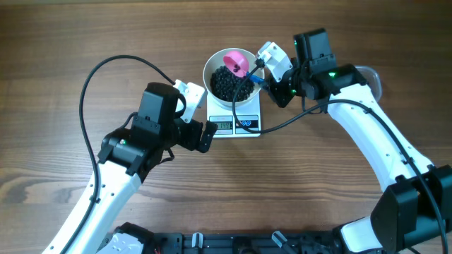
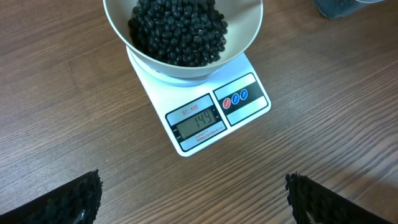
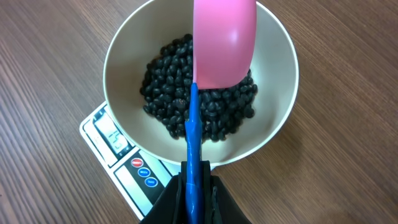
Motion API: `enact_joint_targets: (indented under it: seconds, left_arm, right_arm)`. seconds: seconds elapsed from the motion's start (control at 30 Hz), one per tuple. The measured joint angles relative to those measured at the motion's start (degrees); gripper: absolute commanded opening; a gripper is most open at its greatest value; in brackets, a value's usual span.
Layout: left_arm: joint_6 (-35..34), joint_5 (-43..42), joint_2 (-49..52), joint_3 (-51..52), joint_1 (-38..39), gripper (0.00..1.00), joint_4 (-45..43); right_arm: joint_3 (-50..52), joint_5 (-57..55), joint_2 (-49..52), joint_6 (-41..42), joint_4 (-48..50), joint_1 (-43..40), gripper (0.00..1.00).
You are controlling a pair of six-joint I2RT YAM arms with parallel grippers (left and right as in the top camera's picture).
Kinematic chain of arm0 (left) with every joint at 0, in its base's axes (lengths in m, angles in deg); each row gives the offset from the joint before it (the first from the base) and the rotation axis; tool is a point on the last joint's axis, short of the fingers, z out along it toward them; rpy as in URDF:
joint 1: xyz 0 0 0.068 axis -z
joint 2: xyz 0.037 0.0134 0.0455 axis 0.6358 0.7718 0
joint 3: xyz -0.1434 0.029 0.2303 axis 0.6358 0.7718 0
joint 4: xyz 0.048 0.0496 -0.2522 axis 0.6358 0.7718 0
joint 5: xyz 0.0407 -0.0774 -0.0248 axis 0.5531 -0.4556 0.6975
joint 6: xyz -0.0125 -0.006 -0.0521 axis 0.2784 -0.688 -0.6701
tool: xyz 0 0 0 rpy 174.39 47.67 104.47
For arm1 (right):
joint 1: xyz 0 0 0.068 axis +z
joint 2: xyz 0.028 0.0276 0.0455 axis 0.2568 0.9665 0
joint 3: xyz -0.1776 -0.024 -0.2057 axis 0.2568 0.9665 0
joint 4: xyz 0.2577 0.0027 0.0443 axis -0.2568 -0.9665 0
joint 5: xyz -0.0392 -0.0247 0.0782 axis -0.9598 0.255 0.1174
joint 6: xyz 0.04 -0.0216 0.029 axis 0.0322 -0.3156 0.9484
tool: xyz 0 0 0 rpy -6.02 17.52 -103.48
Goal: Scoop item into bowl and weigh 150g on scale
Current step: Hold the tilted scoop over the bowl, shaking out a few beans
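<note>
The pink scoop [image 3: 224, 43] hangs over the black beans [image 2: 180, 31] in the bowl [image 3: 124, 62], its blue handle clamped in my right jaws, so entry from above is barred. A black cable [image 1: 286, 123] loops by the scale's [image 2: 205, 118] right side. In front of the scale the desk [image 2: 74, 124] lies bare between my wide left jaws.

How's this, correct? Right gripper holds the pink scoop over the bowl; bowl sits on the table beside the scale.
One error: the bowl sits on the scale, not on the table beside it, as the left wrist view shows. The right gripper does hold the pink scoop over the bowl.
</note>
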Motion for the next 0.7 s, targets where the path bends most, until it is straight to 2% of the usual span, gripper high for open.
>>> enact_joint_targets:
  seconds: [0.23, 0.7]
  left_arm:
    - [0.00, 0.00, 0.00, 0.00, 0.00, 1.00, 0.00]
    - [0.00, 0.00, 0.00, 0.00, 0.00, 1.00, 0.00]
  right_arm:
    - [0.00, 2.71, 0.00, 2.99, 1.09, 0.02, 0.04]
    - [0.00, 2.60, 0.00, 2.05, 1.11, 0.00, 0.04]
